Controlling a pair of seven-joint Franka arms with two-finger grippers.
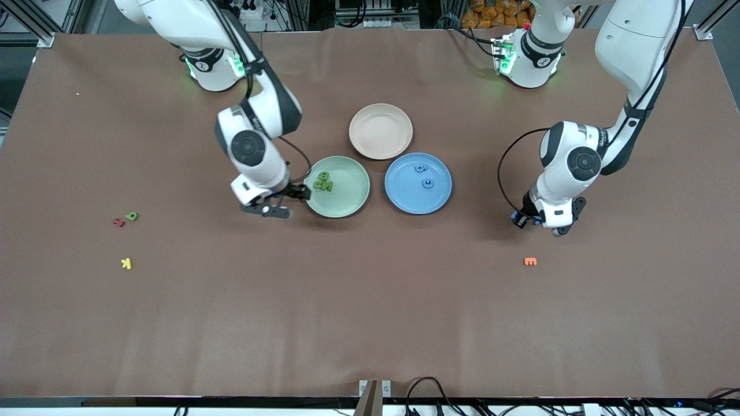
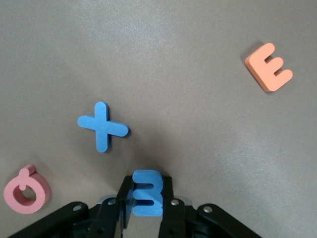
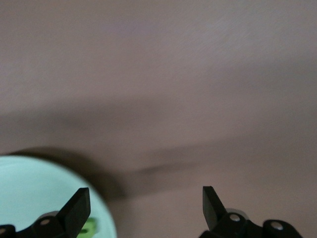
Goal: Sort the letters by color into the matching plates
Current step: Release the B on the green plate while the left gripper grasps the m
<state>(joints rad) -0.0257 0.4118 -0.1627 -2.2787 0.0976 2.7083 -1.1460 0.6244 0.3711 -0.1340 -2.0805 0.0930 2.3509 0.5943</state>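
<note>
My left gripper (image 2: 147, 198) is shut on a blue letter (image 2: 147, 192) and holds it just above the table, toward the left arm's end (image 1: 527, 221). A blue cross-shaped letter (image 2: 102, 126) lies on the table below it. The blue plate (image 1: 404, 199) holds two blue letters (image 1: 427, 183). The mint green plate (image 1: 347, 202) holds green letters (image 1: 322, 182). My right gripper (image 1: 289, 202) is open and empty over the table at the green plate's rim; the right wrist view shows the gripper (image 3: 144, 203) beside the plate (image 3: 34, 193). A loose green letter (image 1: 132, 216) lies toward the right arm's end.
A beige-pink plate (image 1: 381, 131) sits farther from the front camera than the two plates. An orange E (image 1: 530, 261) and a pink letter (image 2: 26, 189) lie near my left gripper. A red letter (image 1: 118, 222) and a yellow K (image 1: 126, 263) lie near the loose green letter.
</note>
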